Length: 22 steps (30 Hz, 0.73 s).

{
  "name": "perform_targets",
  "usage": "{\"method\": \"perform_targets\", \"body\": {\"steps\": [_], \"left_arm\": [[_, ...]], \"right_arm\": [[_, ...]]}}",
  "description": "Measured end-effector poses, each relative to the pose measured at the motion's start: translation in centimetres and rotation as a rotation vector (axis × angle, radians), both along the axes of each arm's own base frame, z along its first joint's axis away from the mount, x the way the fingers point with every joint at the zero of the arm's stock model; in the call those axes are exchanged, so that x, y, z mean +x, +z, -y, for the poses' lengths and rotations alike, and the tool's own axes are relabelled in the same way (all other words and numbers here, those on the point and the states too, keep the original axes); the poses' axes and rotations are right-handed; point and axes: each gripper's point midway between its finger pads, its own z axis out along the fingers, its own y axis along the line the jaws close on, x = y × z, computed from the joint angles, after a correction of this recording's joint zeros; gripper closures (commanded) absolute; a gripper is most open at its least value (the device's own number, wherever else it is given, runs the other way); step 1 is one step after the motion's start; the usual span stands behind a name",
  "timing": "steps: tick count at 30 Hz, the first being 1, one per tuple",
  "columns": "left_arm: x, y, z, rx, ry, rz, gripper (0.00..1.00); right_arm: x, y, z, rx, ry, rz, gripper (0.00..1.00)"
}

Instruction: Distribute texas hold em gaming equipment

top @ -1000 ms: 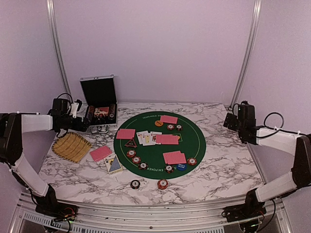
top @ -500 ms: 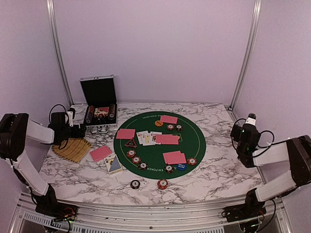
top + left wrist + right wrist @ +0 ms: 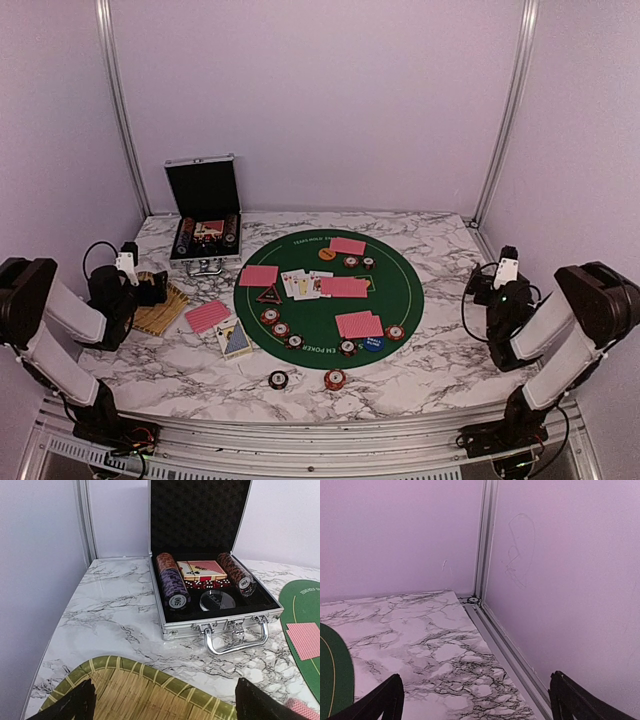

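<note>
Two claws, both spread and empty: the left claw (image 3: 165,704) hangs over the straw tray (image 3: 150,687) at 9 o'clock of the green mat (image 3: 400,265), and the right claw (image 3: 480,700) hangs over bare counter (image 3: 435,655) at 3. Cards (image 3: 345,287) and chips (image 3: 281,328) lie on the mat; the case (image 3: 215,622) at 10 holds more. The deal looks nearly done. The likely next move is for the loose chip stacks (image 3: 335,379) at 6, which calls for a reach inward.

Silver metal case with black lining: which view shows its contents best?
Left wrist: the open silver metal case sits close, with striped chip rows, red-backed card deck and red dice readable. Top external shows it small; right wrist shows only marble tabletop and wall.
</note>
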Motion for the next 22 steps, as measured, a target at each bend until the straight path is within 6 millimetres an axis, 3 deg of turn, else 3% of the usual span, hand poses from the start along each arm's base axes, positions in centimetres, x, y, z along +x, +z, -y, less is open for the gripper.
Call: {"method": "perform_targets", "body": {"steps": [4,8,22], "left_arm": [[0.3,1.4,0.0,-0.003,0.002,0.065,0.01],[0.5,2.2,-0.1,-0.002,0.004,0.098,0.01],[0.6,2.6,-0.1,-0.010,0.010,0.114,0.01]], "right_arm": [[0.6,-0.5,-0.9,-0.025,0.051,-0.009,0.01],[1.7,0.4,-0.4,-0.013,0.056,0.017,0.01],[1.9,0.5,-0.3,-0.010,0.071,0.018,0.01]]}}
